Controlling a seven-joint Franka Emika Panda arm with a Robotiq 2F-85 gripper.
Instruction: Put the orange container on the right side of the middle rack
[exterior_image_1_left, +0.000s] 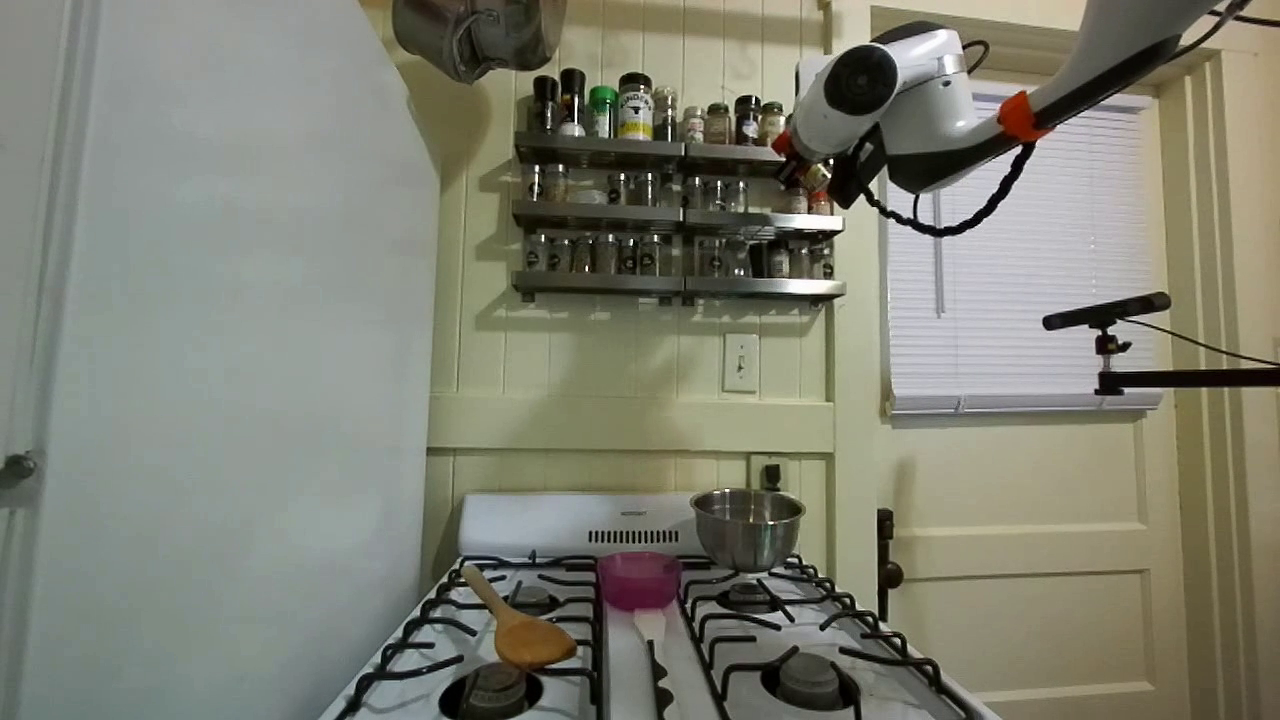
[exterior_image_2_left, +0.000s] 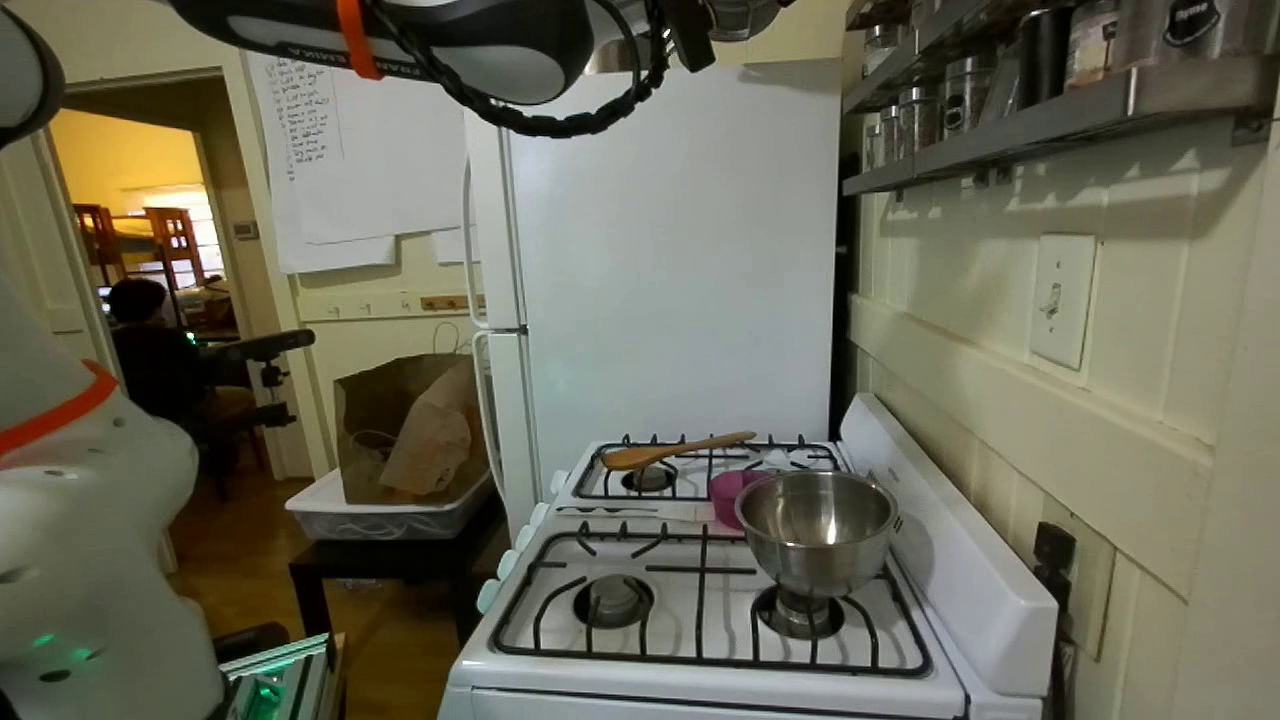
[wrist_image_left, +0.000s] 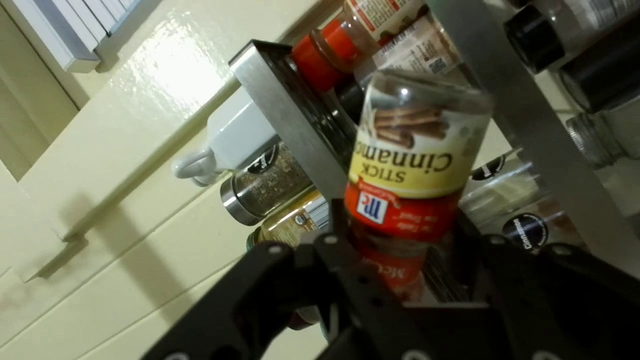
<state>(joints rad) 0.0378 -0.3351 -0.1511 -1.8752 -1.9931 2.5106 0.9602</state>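
Note:
My gripper (wrist_image_left: 400, 227) is shut on a clear cinnamon-stick jar (wrist_image_left: 407, 160) with a yellow and red label. It holds the jar tilted, in front of the middle rack (wrist_image_left: 520, 95). In an exterior view the jar (exterior_image_1_left: 818, 178) is small between the fingers, above the right part of the middle rack (exterior_image_1_left: 765, 223). A jar with an orange-red lid (wrist_image_left: 325, 55) stands at that rack's right end; it also shows in an exterior view (exterior_image_1_left: 820, 202). I cannot tell which of these two jars is the orange container. The held jar's red top end is between the fingers.
The upper rack (wrist_image_left: 295, 120) runs close beside the held jar, with several jars and a white container (wrist_image_left: 242, 130). The lower rack (exterior_image_1_left: 765, 288) carries more jars. Below, the stove holds a steel bowl (exterior_image_1_left: 748, 530), pink cup (exterior_image_1_left: 640, 582) and wooden spoon (exterior_image_1_left: 530, 640).

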